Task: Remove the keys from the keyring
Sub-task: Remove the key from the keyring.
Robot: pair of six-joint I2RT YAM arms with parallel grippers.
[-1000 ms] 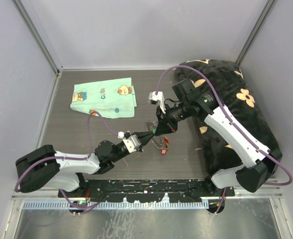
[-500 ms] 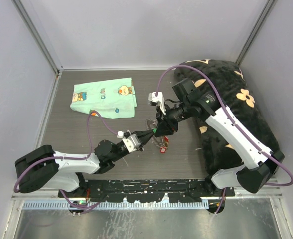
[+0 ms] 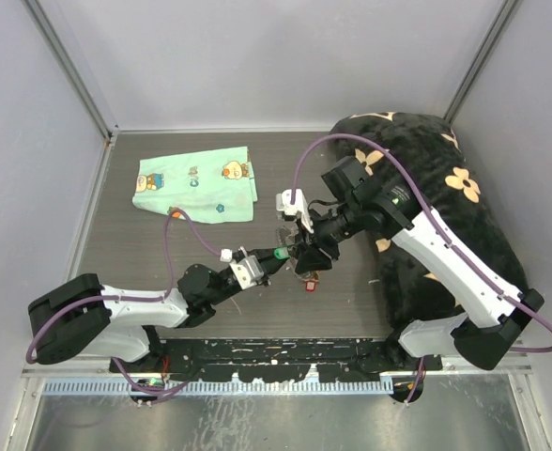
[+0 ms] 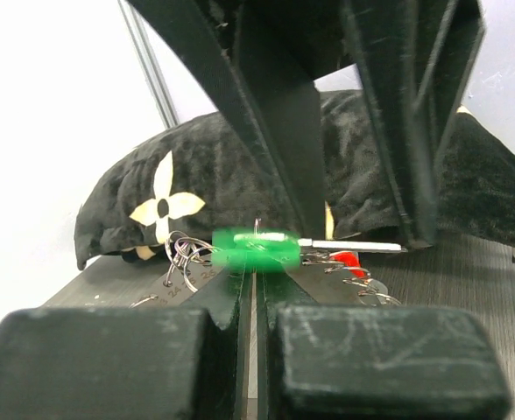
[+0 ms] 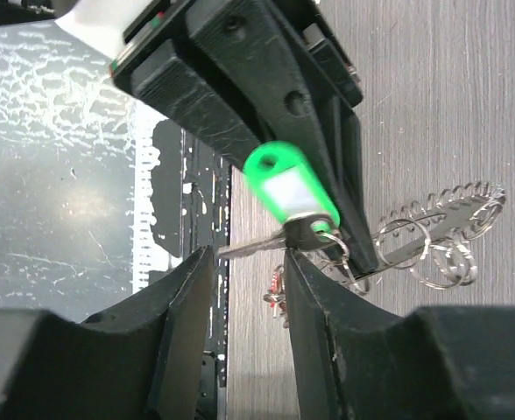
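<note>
My left gripper point(image 3: 268, 259) point(image 4: 254, 276) is shut on the thin wire of the keyring point(image 5: 441, 219), a silver loop fringed like a gear, held well above the table. A green plastic tag point(image 5: 291, 188) point(image 4: 256, 248) point(image 3: 281, 253) hangs at the left fingertips. Joined to it is a dark-headed key point(image 5: 306, 232) whose silver blade point(image 5: 253, 248) point(image 4: 354, 248) points between the fingers of my right gripper point(image 5: 244, 262) point(image 3: 304, 254). Those fingers stand apart, open, and do not press the blade. A red-headed key point(image 3: 306, 279) point(image 5: 278, 293) hangs below the ring.
A mint-green cartoon-print cloth point(image 3: 196, 186) lies at the back left. A big black cushion with cream flowers point(image 3: 436, 188) point(image 4: 179, 184) fills the right side. Small rings and a numbered metal tag point(image 4: 183, 282) hang from the bunch. A metal rail point(image 3: 276, 362) runs along the near edge.
The right gripper's jaws have gone from shut to open, and it has shifted slightly left and nearer, towards the left gripper. The left arm has held still with the ring.
</note>
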